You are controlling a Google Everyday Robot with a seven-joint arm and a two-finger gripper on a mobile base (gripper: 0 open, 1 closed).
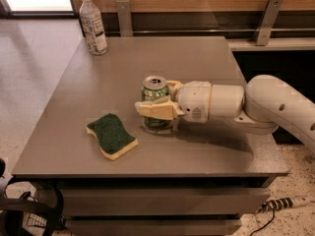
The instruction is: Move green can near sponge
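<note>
The green can [155, 84], with a silver top, stands upright near the middle of the grey table [197, 58]. My gripper [155, 98] reaches in from the right and is opening around the can. One pale finger [156, 110] crosses the can's front and the other lies behind it. The sponge [111, 135], dark green on top with a yellow base, lies flat to the can's lower left, a short gap away from it, close to the table's front edge.
A clear plastic bottle [93, 24] with a white cap stands at the table's far left corner. A wall rail with metal brackets [266, 19] runs behind the table. Black cables [24, 213] lie on the floor at lower left and a power strip [283, 203] at lower right.
</note>
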